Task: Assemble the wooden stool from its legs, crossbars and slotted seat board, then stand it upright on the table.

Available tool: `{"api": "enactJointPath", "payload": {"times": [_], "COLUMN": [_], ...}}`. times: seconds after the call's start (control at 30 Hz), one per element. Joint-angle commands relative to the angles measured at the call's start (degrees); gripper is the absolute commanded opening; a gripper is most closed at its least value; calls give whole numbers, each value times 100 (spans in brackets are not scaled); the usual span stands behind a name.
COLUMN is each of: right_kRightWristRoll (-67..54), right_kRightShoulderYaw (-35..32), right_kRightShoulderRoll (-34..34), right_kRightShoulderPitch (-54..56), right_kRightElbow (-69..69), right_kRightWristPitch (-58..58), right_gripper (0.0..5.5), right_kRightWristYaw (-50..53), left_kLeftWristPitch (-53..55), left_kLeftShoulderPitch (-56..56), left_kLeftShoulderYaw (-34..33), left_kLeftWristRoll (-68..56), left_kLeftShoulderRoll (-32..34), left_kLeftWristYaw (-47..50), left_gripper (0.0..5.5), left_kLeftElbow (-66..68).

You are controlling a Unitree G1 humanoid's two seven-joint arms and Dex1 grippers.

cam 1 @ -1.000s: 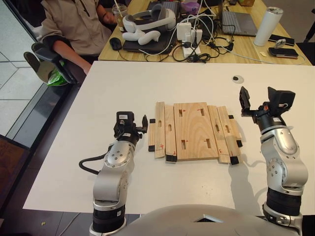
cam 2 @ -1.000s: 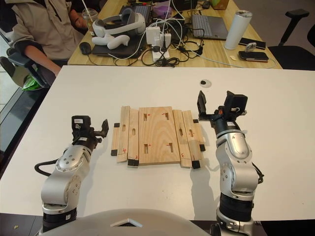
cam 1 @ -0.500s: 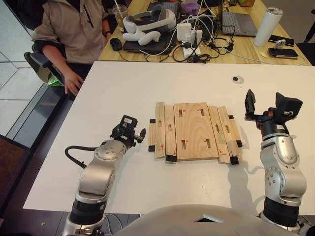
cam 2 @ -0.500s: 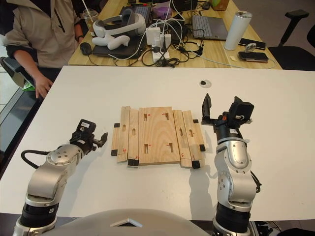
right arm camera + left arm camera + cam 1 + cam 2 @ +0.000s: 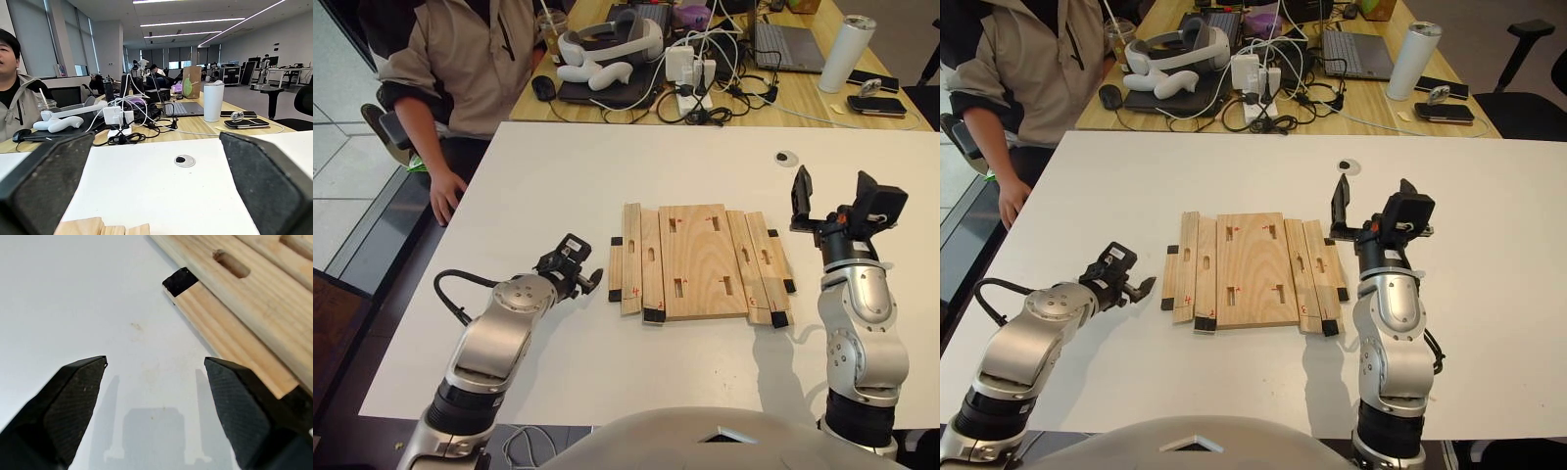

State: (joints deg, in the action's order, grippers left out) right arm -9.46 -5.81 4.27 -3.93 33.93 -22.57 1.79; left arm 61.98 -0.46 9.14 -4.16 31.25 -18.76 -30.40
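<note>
Stool parts (image 5: 1234,274) lie flat and not yet joined in the middle of the white table (image 5: 558,166), side by side in one row. The slotted seat board (image 5: 703,259) is the widest piece and lies in the centre of this row. On its left side two long slotted slats (image 5: 641,257) lie against it, and a shorter bar (image 5: 615,266) with black ends lies outside them. On its right side further slats (image 5: 756,262) lie close together, a little slanted. The left gripper (image 5: 155,361) is low over the table just beside the shorter bar, on the side of the table's left edge. Its fingers are spread wide with nothing between them. The right gripper (image 5: 156,137) is raised above the table beside the further slats and faces the far edge, its fingers also wide apart and empty. A small round cap (image 5: 787,157) sits in the table near the far edge.
</note>
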Motion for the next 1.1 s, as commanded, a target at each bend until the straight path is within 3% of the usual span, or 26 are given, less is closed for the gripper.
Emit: {"api": "enactJointPath", "payload": {"times": [0.03, 0.2, 0.67, 0.9, 1.1], "right_kRightWristRoll": [42, 20, -14, -47, -19], "right_kRightShoulderYaw": [21, -87, -255, -231, -271], "right_kRightShoulderRoll": [-49, 45, 283, 315, 373], "right_kRightShoulderPitch": [39, 374, 797, 785, 663], "right_kRightElbow": [-59, -311, -768, -762, -1004], "right_kRightWristPitch": [38, 71, 99, 76, 174], "right_gripper": [477, 477, 477, 477, 477], "right_kRightWristYaw": [13, -55, -351, -409, -512], "left_kLeftWristPitch": [218, -155, -560, -567, -885], "left_kLeftShoulderPitch": [-300, -448, -873, -938, -817], "left_kLeftShoulderYaw": [22, 562, 1192, 843, 1367], "left_kLeftWristRoll": [-70, 301, 866, 882, 1482], "left_kLeftShoulderRoll": [-413, -498, -1082, -1468, -1111], "left_kLeftWristYaw": [172, 417, 780, 992, 1100], "left_gripper": [371, 371, 371, 371, 371], "left_kLeftElbow": [-105, 465, 864, 792, 1045]}}
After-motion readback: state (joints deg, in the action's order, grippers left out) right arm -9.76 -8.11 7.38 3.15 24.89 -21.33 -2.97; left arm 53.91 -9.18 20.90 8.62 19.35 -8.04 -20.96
